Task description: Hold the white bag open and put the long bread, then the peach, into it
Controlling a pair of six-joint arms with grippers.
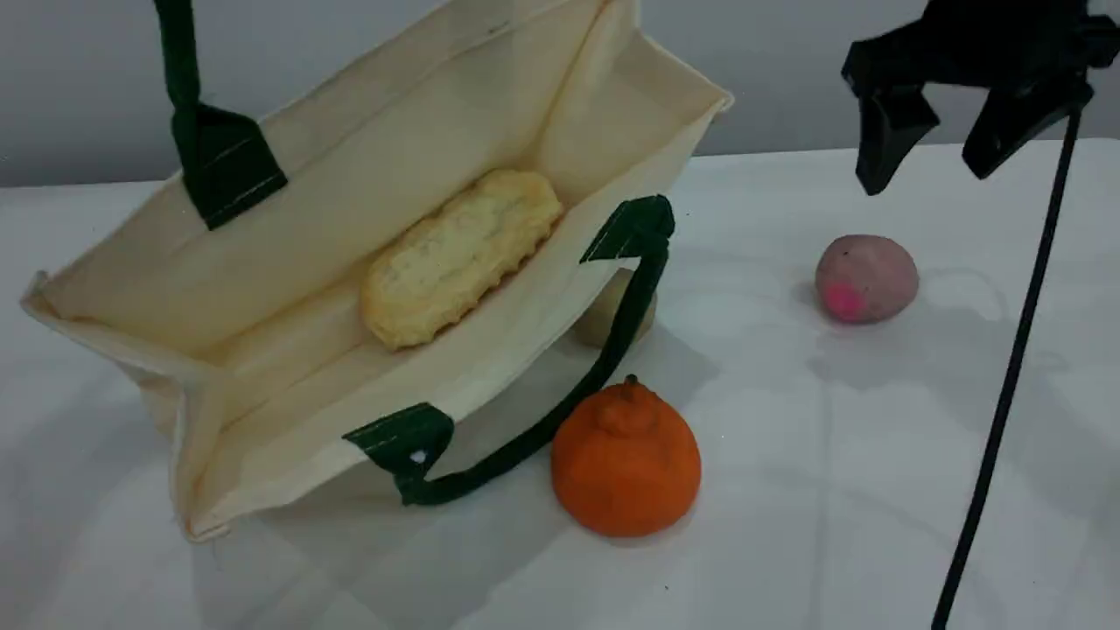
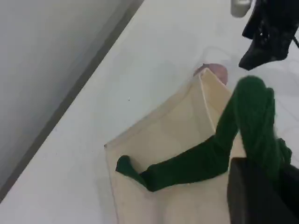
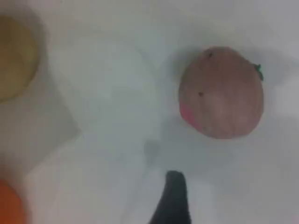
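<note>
The white bag (image 1: 289,254) lies open on the table, its far side lifted by a dark green handle (image 1: 179,61) that runs up out of the scene view. In the left wrist view my left gripper (image 2: 271,172) is shut on that green handle (image 2: 243,126). The long bread (image 1: 459,258) rests inside the bag. The pink-mauve peach (image 1: 866,278) sits on the table to the right of the bag. Above it and slightly to its right hangs my right gripper (image 1: 926,181), open and holding nothing. In the right wrist view the peach (image 3: 220,91) lies beyond one fingertip (image 3: 174,198).
An orange fruit with a stem (image 1: 626,459) stands by the bag's near handle (image 1: 560,411). A beige ball (image 1: 612,311) sits half hidden behind that strap. A black cable (image 1: 1006,385) slants down at the right. The grey wall (image 1: 787,70) is behind.
</note>
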